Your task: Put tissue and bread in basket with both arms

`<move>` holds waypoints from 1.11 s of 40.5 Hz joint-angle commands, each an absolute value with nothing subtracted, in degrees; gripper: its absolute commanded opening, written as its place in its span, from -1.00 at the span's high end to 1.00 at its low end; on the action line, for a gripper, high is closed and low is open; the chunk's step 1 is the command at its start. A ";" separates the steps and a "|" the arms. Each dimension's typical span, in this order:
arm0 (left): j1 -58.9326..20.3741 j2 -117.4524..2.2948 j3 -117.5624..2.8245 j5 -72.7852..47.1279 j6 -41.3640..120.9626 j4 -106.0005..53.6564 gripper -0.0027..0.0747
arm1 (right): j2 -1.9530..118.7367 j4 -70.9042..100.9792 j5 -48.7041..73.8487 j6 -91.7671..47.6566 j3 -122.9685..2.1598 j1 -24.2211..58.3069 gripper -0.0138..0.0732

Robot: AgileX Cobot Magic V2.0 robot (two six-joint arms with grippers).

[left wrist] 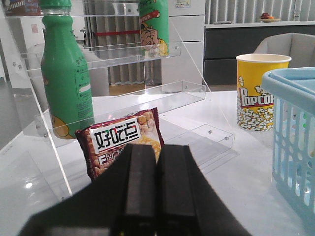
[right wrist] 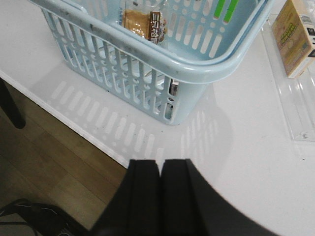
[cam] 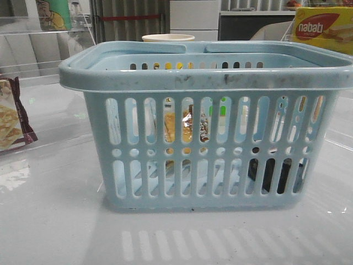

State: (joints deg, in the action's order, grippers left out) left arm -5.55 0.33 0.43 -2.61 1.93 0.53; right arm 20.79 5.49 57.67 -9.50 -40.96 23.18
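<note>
Blue basket (cam: 209, 83) | bread (right wrist: 142, 22) inside | popcorn cup (left wrist: 261, 91) behind | cracker packet (left wrist: 125, 140) left

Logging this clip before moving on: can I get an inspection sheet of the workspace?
Surface: glossy white table.
Job's things: bread inside the basket; a dark block, likely the tissue, shows through its slots.
Clutter: cracker packet, popcorn cup, green bottle, yellow box.
Grippers: left gripper and right gripper shut, empty.
Cables: dark cables on the floor.
Surroundings: clear shelf, cabinets behind.
</note>
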 commanded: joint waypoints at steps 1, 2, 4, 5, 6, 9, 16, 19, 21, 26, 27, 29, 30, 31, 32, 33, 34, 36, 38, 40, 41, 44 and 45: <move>-5.96 1.47 0.48 2.39 2.00 0.00 0.70 | 21.45 5.38 53.68 -9.95 -42.23 23.20 0.55; -5.96 1.47 0.48 2.39 2.00 0.00 0.70 | 21.45 5.38 53.68 -9.95 -42.23 23.20 0.55; -5.96 1.47 0.48 2.39 2.00 0.00 0.70 | 21.45 5.38 53.68 -9.95 -42.23 23.20 0.55; -5.96 1.47 0.48 2.39 2.00 0.00 0.70 | 21.45 5.38 53.68 -9.95 -42.23 23.20 0.55; -5.96 1.47 0.48 2.39 2.00 0.00 0.70 | 21.45 5.38 53.68 -9.95 -42.23 23.20 0.55; -5.96 1.47 0.48 2.39 2.00 0.00 0.70 | 21.45 5.38 53.68 -9.95 -42.23 23.20 0.55; -5.96 1.47 0.48 2.39 2.00 0.00 0.70 | 21.45 5.38 53.68 -9.95 -42.23 23.20 0.55; -5.96 1.47 0.48 2.39 2.00 0.00 0.70 | 21.45 5.38 53.68 -9.95 -42.23 23.20 0.55; -5.96 1.47 0.48 2.39 2.00 0.00 0.70 | 21.45 5.38 53.68 -9.95 -42.23 23.20 0.55; -5.96 1.47 0.48 2.39 2.00 0.00 0.70 | 21.10 5.38 53.40 -9.95 -42.02 23.20 0.55; -5.96 1.47 0.48 2.39 2.00 0.00 0.70 | 20.46 5.32 53.12 -9.95 -41.68 23.20 0.55; -5.96 1.47 0.48 2.39 2.00 0.00 0.70 | 18.71 4.21 50.79 -10.01 -40.24 21.67 0.55; -5.96 1.47 0.48 2.39 2.00 0.00 0.70 | 17.66 4.14 48.76 -10.01 -39.36 20.27 0.55; -5.96 1.47 0.48 2.39 2.00 0.00 0.70 | 16.80 4.14 46.94 -10.01 -37.92 19.02 0.55; -5.96 1.47 0.48 2.39 2.00 0.00 0.70 | 15.53 4.14 44.37 -10.01 -36.25 17.21 0.55; -5.96 1.47 0.48 2.39 2.00 0.00 0.70 | 14.14 4.14 42.30 -10.01 -34.87 15.81 0.55; -5.96 1.47 0.48 2.39 2.00 0.00 0.70 | 13.05 4.14 39.44 -10.01 -32.84 13.92 0.55; -5.96 1.47 0.48 2.39 2.00 0.00 0.70 | 10.74 4.14 35.08 -10.01 -29.56 11.08 0.55; -5.96 1.47 0.48 2.39 2.00 0.00 0.70 | 7.68 4.14 29.29 -10.01 -25.47 7.40 0.55; -5.96 1.47 0.48 2.39 2.00 0.00 0.70 | 5.12 4.19 24.43 -10.01 -21.42 4.44 0.55; -5.96 1.47 0.48 2.39 2.00 0.00 0.70 | 4.10 4.19 22.46 -10.01 -19.17 3.30 0.55; -5.96 1.47 0.48 2.39 2.00 0.00 0.70 | 0.99 4.74 16.22 -9.97 -13.32 0.20 0.55; -5.96 1.47 0.48 2.39 2.00 0.00 0.70 | 0.10 4.90 14.23 -9.97 -11.81 -0.51 0.55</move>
State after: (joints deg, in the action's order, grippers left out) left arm -5.55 0.33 0.43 -2.61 2.03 0.44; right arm 1.78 4.88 27.20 -9.50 -15.09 2.10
